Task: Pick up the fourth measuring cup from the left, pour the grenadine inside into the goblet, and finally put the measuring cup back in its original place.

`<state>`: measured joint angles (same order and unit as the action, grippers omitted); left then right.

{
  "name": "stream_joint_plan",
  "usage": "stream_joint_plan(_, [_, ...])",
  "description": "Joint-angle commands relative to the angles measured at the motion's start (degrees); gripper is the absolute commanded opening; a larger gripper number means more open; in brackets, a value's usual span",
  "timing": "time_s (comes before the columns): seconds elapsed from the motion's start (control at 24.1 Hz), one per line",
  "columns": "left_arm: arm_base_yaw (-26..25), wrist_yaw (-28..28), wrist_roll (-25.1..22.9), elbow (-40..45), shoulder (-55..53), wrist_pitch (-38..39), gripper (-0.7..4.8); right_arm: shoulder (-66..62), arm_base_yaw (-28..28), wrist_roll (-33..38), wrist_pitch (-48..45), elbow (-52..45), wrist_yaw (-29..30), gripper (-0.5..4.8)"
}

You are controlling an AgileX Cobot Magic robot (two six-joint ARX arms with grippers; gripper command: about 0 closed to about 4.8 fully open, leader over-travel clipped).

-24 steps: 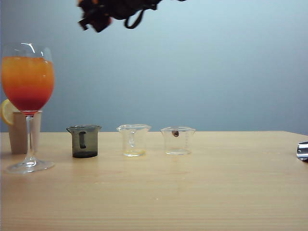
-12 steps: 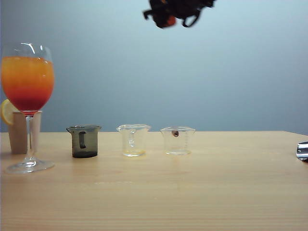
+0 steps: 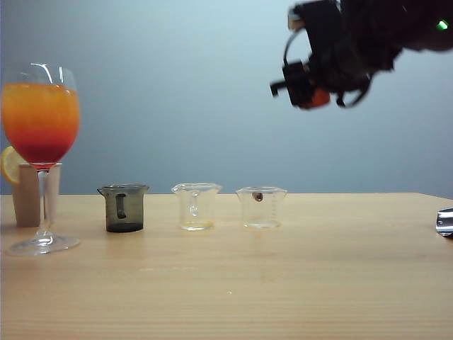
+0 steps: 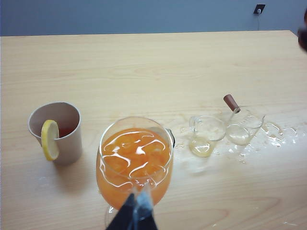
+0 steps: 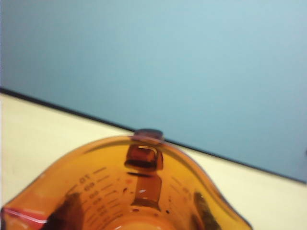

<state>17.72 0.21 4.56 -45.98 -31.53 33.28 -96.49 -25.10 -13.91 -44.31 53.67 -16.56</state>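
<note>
Hanging high above the right half of the desk [image 3: 283,283] in the exterior view, the right tool [image 3: 306,88] carries the amber measuring cup [image 3: 316,98], of which only an orange patch shows under the dark fingers, well above the row of cups. On the desk, from the left, stand the goblet [image 3: 40,120] with an orange drink that turns dark red, the grenadine [image 3: 39,150], at the bottom of its bowl, a tan paper cup [image 3: 27,195] with a lemon slice [image 3: 10,164] on its rim just behind the goblet, a smoky grey measuring cup [image 3: 124,207], and two clear measuring cups [image 3: 197,205] and [image 3: 261,206]. A metallic object [image 3: 445,221] shows at the right edge.

From the left wrist view, the left tool [image 4: 136,218] hangs above the desk; its dark tips show shut on nothing, with the goblet beyond them. The paper cup [image 4: 60,134] with the lemon slice [image 4: 49,139] stands beside the goblet, and the two clear cups [image 4: 206,135] and [image 4: 243,125] lie further off amid wet patches on the desk [image 4: 144,67].

The right wrist view is filled low down by the amber measuring cup [image 5: 129,191], grasped by the right tool, its handle [image 5: 144,155] and printed scale visible, dark streaks clinging inside.
</note>
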Motion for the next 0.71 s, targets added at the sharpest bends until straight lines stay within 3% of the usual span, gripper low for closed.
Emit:
stream_joint_plan(0.04, [0.00,0.85,0.00,-0.07,0.07,-0.52,-0.06,0.39,0.02,1.75,-6.21,-5.05,-1.84,-0.06])
stream_joint_plan(0.33, [0.00,1.14,0.35,-0.07,0.04,-0.50,-0.06,-0.15,1.68,5.20,-7.41,-13.31,-2.78,-0.06])
stream_joint_plan(0.71, [0.00,1.14,0.39,-0.07,0.07,-0.52,-0.06,-10.01,4.85,8.41,-17.22,-13.42,3.26,-0.06])
